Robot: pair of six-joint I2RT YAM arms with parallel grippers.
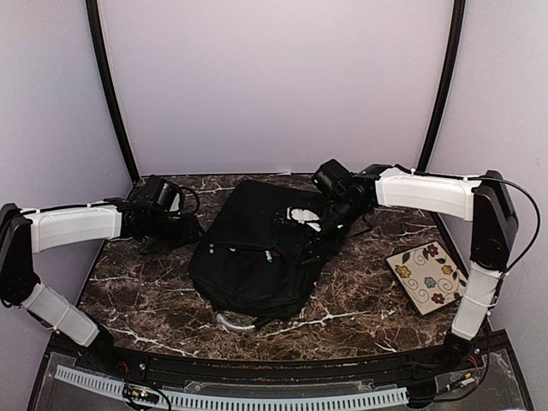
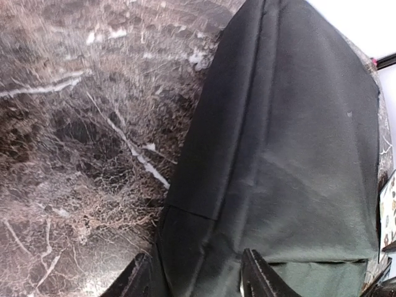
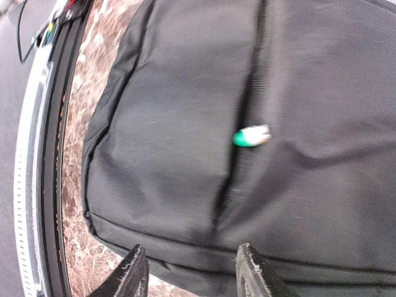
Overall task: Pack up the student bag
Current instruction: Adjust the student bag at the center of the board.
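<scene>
Left arm (image 1: 73, 227), right arm (image 1: 424, 193) reach inward; fingers (image 3: 250, 272) parted at student bag (image 1: 253, 253).

The student bag (image 1: 257, 248) lies flat before me on the worktop (image 1: 154, 291), big, black and soft, turned slantwise. A green-and-white zipper pull (image 3: 250, 136) shows on its upper face.

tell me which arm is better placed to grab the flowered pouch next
Right, likely: the flowered pouch lies right of the student bag, nearer the right gripper; the left gripper is across the bag from it.
</scene>
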